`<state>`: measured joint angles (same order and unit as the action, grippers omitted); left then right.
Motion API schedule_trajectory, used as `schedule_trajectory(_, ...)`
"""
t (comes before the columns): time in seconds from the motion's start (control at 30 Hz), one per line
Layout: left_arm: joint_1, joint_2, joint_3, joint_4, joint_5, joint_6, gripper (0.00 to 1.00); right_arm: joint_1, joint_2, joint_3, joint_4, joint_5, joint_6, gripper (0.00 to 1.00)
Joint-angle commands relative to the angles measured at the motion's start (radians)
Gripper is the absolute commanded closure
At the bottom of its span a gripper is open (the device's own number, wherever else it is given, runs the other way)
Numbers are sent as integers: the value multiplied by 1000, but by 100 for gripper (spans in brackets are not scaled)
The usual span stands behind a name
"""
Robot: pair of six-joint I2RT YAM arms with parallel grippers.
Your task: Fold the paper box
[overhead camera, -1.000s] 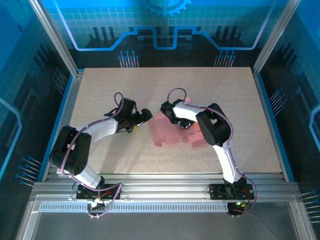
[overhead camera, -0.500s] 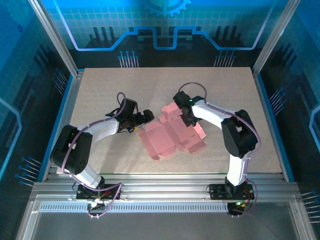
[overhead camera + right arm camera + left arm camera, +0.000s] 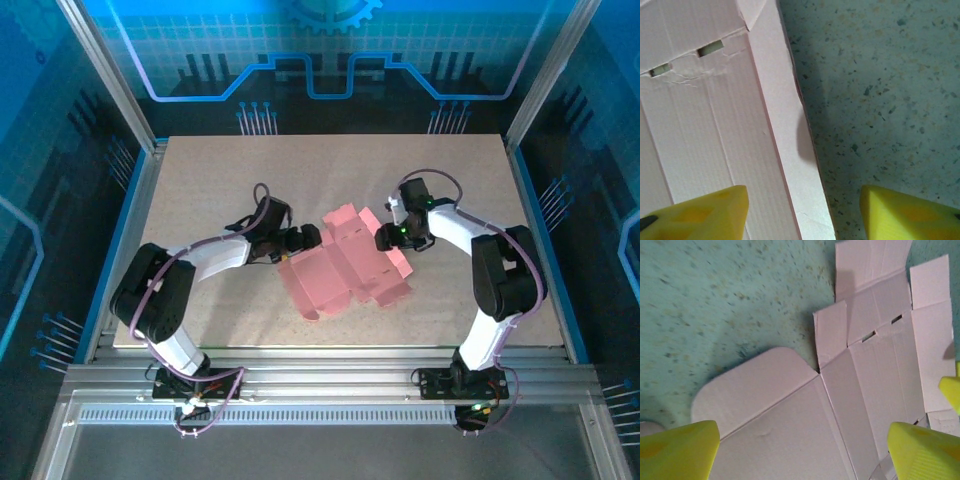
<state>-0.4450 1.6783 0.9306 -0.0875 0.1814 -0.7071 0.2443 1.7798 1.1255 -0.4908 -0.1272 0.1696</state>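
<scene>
On the speckled table [image 3: 450, 180] the paper box [image 3: 345, 270] lies flat at centre, left gripper [image 3: 313, 237] and right gripper [image 3: 383, 238] spread and empty beside it, so I'd pin one panel and fold along the crease.

From high at the near side we overlook the whole table [image 3: 460, 180]; our wrist views face down, close — all three share the paper box [image 3: 340, 268].

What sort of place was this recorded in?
Probably a lab robot cell: an aluminium frame with blue printed panels encloses a speckled tabletop, where the left arm and right arm flank a flat pink paper box.
</scene>
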Motion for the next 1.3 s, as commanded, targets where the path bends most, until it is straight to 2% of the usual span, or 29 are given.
schedule_trajectory(0.0, -15, 36, 29, 9, 43, 3, 13, -33, 13, -5, 29, -106, -3, 44)
schedule_trajectory(0.13, -19, 58, 36, 22, 63, -5, 13, -34, 39, 16, -5, -107, -12, 61)
schedule_trajectory(0.27, -20, 65, 34, 27, 66, -6, 12, -31, 55, 31, -23, -97, -11, 68)
schedule_trajectory(0.33, -19, 65, 34, 26, 64, -5, 12, -26, 56, 37, -34, -79, -14, 75)
schedule_trajectory(0.63, -19, 64, 41, 18, 59, 1, 11, 51, 8, 53, -75, 114, -120, 97)
schedule_trajectory(0.73, -18, 60, 49, 10, 50, 15, 11, 96, -11, 63, -83, 192, -168, 100)
schedule_trajectory(0.87, -16, 46, 62, -25, 15, 39, 10, 202, -31, 68, -59, 449, -234, 100)
schedule_trajectory(1.0, -6, 32, 51, -29, 4, 42, 9, 298, 14, 93, -44, 713, -320, 100)
schedule_trajectory(1.17, 10, 15, 27, -25, -1, 33, 9, 365, 108, 115, 7, 970, -394, 100)
schedule_trajectory(1.27, 18, 2, 12, -20, -2, 31, 9, 387, 138, 115, 55, 1084, -433, 100)
